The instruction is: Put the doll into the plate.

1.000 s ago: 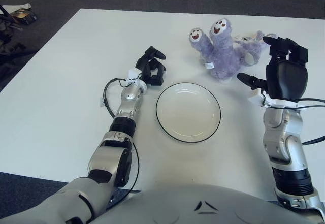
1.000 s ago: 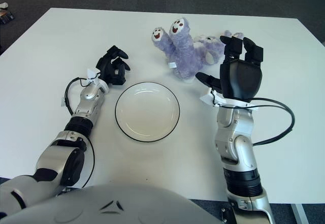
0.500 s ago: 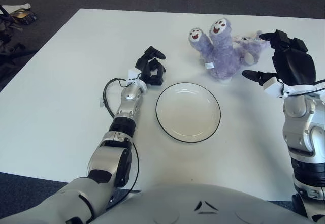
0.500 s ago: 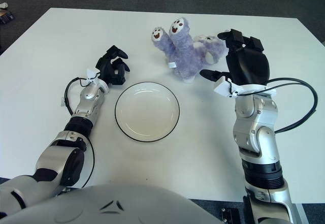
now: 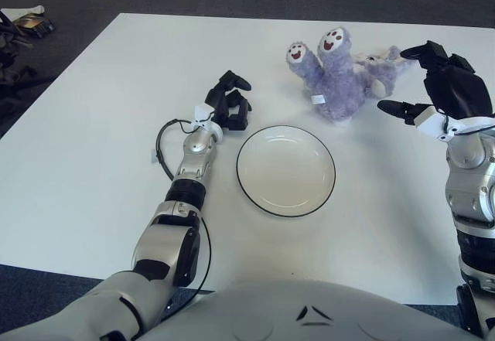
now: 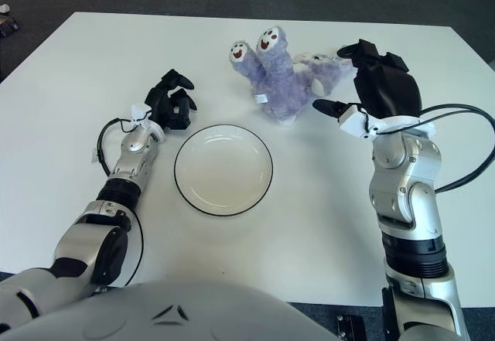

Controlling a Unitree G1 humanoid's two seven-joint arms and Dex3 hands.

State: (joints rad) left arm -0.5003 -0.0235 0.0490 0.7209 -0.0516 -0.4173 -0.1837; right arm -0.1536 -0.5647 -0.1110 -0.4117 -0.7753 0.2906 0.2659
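In the left eye view, one purple plush doll [image 5: 337, 80] sits in the upper right of the frame, just above one white plate [image 5: 286, 170] that lies at the centre with nothing in it. The doll looks soft and light; it should squash under pressure rather than slip, and nothing about it seems fragile. Its two raised legs with paw prints on the soles look floppy, so the thick furry body low down is probably the better place to close fingers around. The right hand [image 5: 441, 92] shows at the right edge, just beside the doll's pale side limb, with fingers spread and thumb pointing toward the doll, holding nothing. Whether a fingertip already touches the fur cannot be told here. The left hand [image 5: 230, 103] shows at upper left of the plate, fingers curled in on themselves with nothing in them.

In the right eye view, the same single doll [image 6: 280, 76] stands above and right of the single plate [image 6: 223, 170]. The right hand [image 6: 380, 90] is open to the doll's right, close beside it, thumb low and fingers above. The left hand [image 6: 170, 103] shows left of the plate rim, curled. The count is one doll, one plate, two hands, all on one white table [image 6: 93, 63].
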